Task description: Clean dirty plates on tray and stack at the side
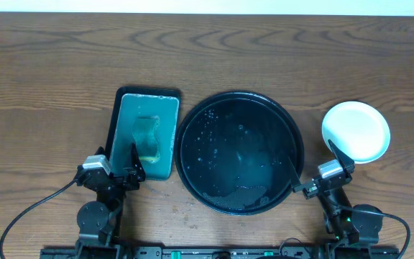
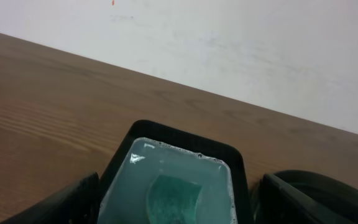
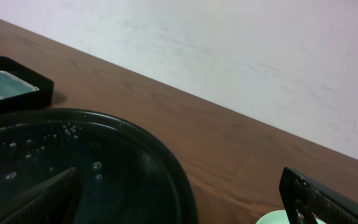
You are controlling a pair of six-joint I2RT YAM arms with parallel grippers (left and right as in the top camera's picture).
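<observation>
The large round black tray (image 1: 238, 151) sits mid-table, wet with droplets and holding no plates; its rim also shows in the right wrist view (image 3: 166, 168). The white plates (image 1: 356, 131) sit stacked to the tray's right; how many I cannot tell. A pale sliver of them shows in the right wrist view (image 3: 275, 218). My left gripper (image 1: 121, 162) is open and empty at the near end of the rectangular tray (image 1: 146, 133). My right gripper (image 1: 313, 164) is open and empty, between the round tray's right rim and the plates.
The small rectangular black tray (image 2: 179, 174) holds teal liquid and a green sponge (image 2: 176, 198), just left of the round tray. A white wall runs behind the table's far edge.
</observation>
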